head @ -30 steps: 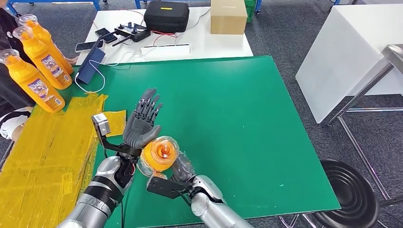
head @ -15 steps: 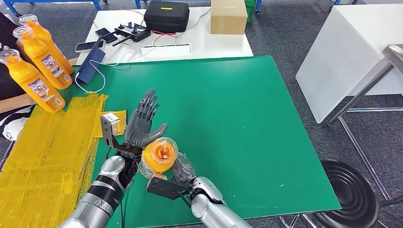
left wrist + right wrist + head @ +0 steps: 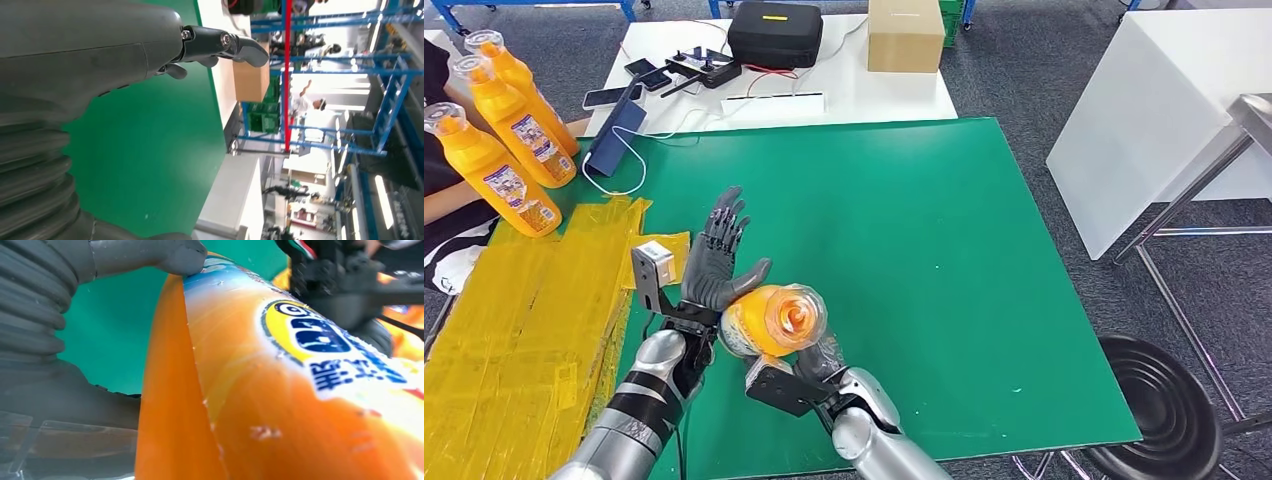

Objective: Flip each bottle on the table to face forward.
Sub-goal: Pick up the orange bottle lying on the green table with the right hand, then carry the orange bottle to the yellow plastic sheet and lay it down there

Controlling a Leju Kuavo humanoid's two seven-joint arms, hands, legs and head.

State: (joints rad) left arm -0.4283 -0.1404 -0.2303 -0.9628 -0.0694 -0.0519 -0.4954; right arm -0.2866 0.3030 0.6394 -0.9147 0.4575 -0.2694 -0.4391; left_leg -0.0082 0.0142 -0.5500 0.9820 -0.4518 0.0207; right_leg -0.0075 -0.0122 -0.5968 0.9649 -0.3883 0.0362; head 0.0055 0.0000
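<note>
Closest to us, our right hand [image 3: 819, 355] is wrapped around the orange plastic bottle with the clear cap [image 3: 774, 320], thumb pressed on its side in the right wrist view [image 3: 180, 257], where the blue and yellow label [image 3: 320, 340] faces the camera. That bottle sits low over the near-left part of the green mat-covered table [image 3: 904, 250], tipped so its cap points up at us. Right beside it at about 9 o'clock is our left hand [image 3: 716, 265], holding nothing, fingers straight and spread, palm facing the bottle, thumb just at its edge; can't tell if it actually touches. Further out at 10 o'clock from the held bottle, three more orange bottles with clear caps [image 3: 499, 150] stand upright in a row by the far end of the yellow taped sheet [image 3: 514, 320] at the far-left edge. A person's sleeve [image 3: 439, 170] shows behind them. Past the mat at 12 o'clock there's a white table [image 3: 844, 90] carrying a black case [image 3: 774, 32], a brown cardboard box [image 3: 904, 35] and some phones and cables.
</note>
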